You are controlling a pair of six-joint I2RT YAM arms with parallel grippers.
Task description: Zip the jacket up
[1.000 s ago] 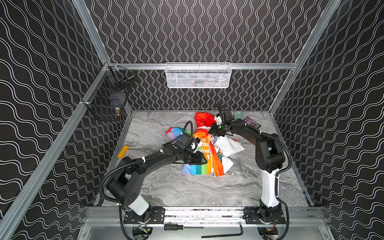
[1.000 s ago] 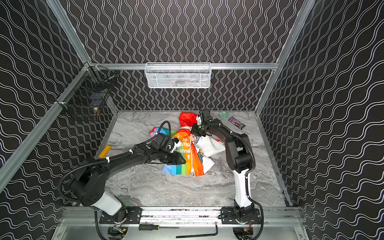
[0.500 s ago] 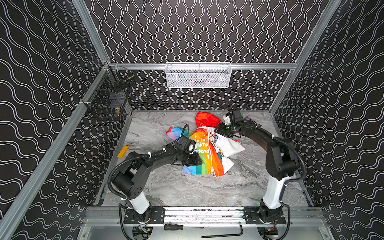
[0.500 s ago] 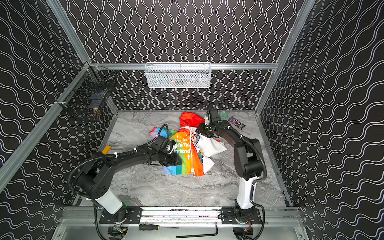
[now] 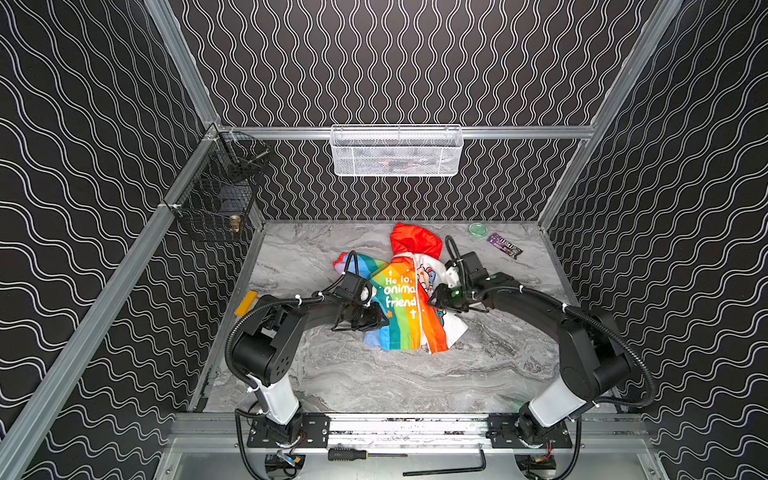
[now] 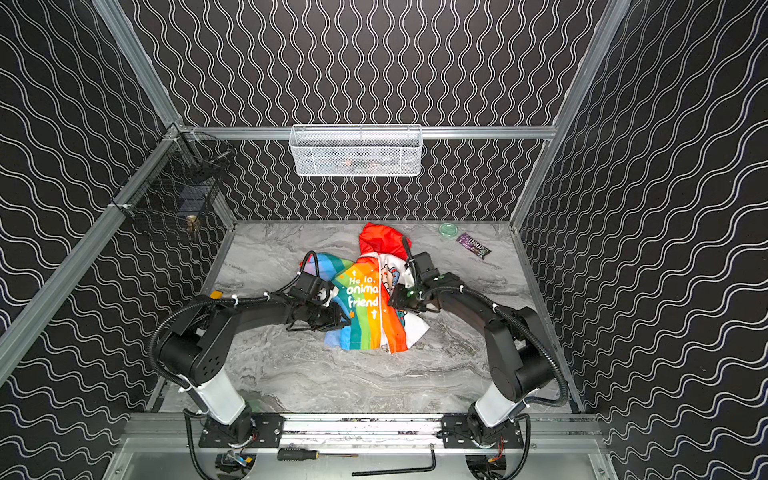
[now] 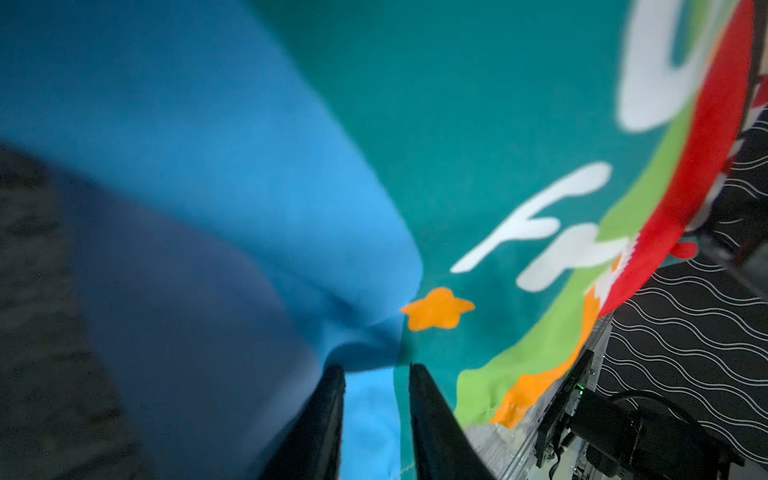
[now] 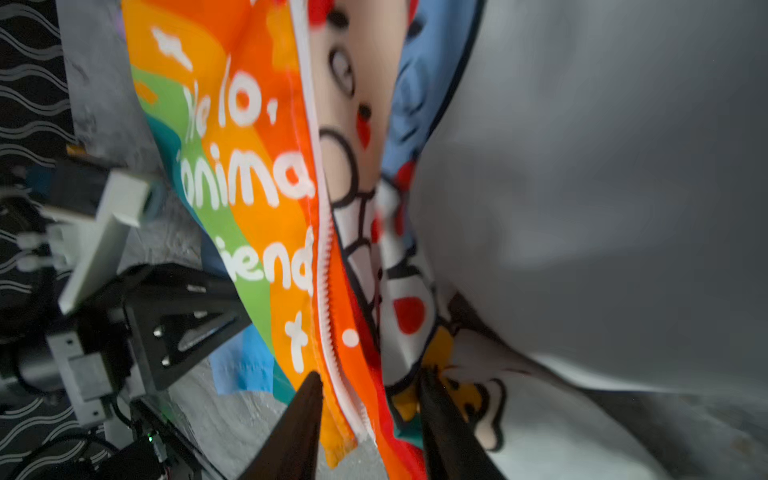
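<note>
At the far left a yellow block [image 5: 246,302] lies by the table's edge, out of play. The left claw [image 5: 382,322] reaches in low to the left edge of the jacket [image 5: 399,307], which lies in the middle of the table [image 5: 374,386] with its red hood [image 5: 415,241] toward the back wall. In the left wrist view its jaws stand close together with blue cloth between them and a pucker where they end, yet whether they truly pinch it I cannot tell. The rainbow front with the white lettering lies flat, and along its inner edge runs a bare row of white zip teeth [image 8: 328,291]. The other front looks folded back, showing the cartoon print and white cloth. The right claw [image 5: 432,302] comes in from the right over the middle of the jacket, jaws apart, straddling the orange strip beside the teeth without closing on it. Far right at the back sit a green lid [image 5: 478,228] and a purple wrapper [image 5: 504,244], well apart from the work. My reading is that nothing is zipped yet and the slider is not visible, so what remains is to bring both fronts together, find the slider at the hem and draw it up to the neck
</note>
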